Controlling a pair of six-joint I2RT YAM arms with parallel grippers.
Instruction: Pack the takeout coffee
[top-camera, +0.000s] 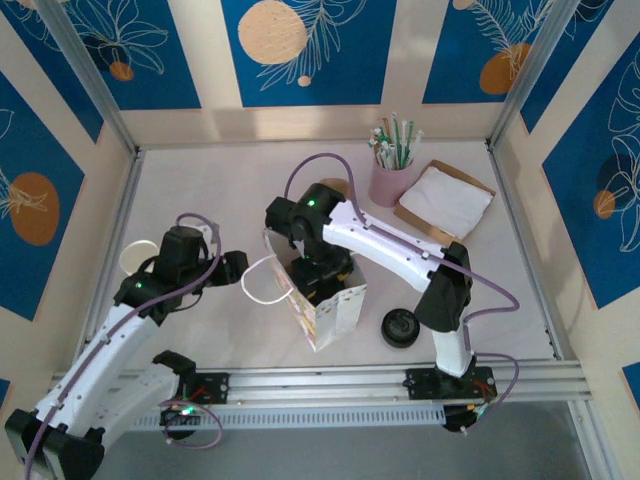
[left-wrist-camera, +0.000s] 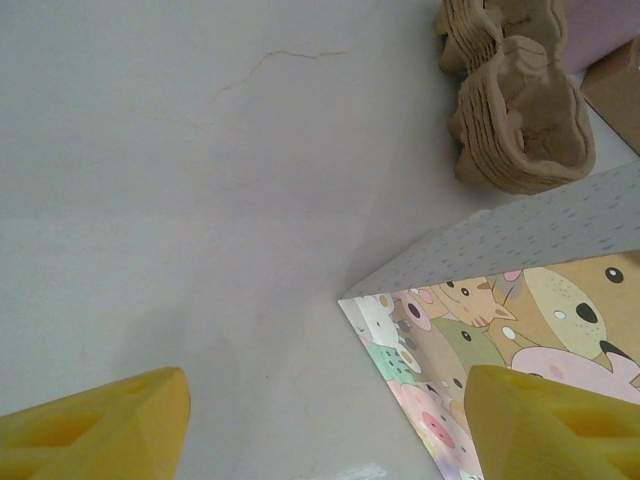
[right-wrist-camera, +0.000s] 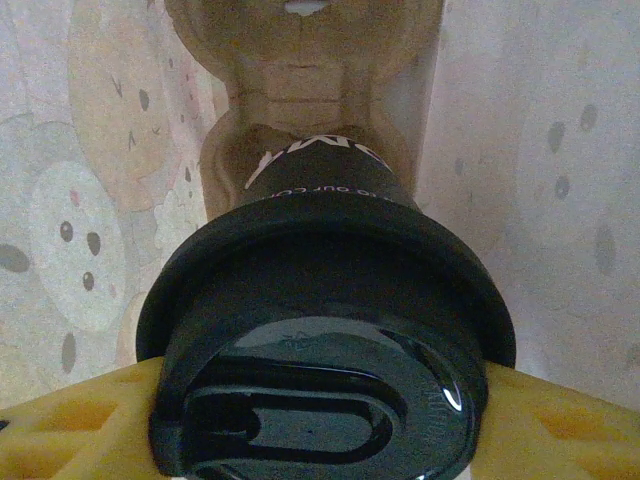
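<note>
closest to my right wrist camera is the black lid (right-wrist-camera: 320, 380) of the takeout coffee (right-wrist-camera: 320, 180), pinched at its rim between my yellow fingers (right-wrist-camera: 70, 425). so my right gripper (right-wrist-camera: 320, 420) is clamped on the cup, holding it upright from above. around it i see the patterned inner walls of the paper bag (right-wrist-camera: 80, 200), and below the cup sits a pulp carrier (right-wrist-camera: 300, 70) at the bag's bottom. from above, that arm reaches down into the open mouth of the bag (top-camera: 335, 312), which stands near the middle of the table (top-camera: 200, 180).

my left gripper (left-wrist-camera: 325, 400) hangs with its jaws wide apart and nothing between them, just beside the bag's outer corner (left-wrist-camera: 500, 330), with a stack of carriers (left-wrist-camera: 520, 130) beyond it.

i judge this to be the lowering step: the cup is inside the bag but not yet released. next i should ease it straight down into a carrier well, keep it level so the lid stays seated, then let go and lift out without snagging the bag's wall.
</note>
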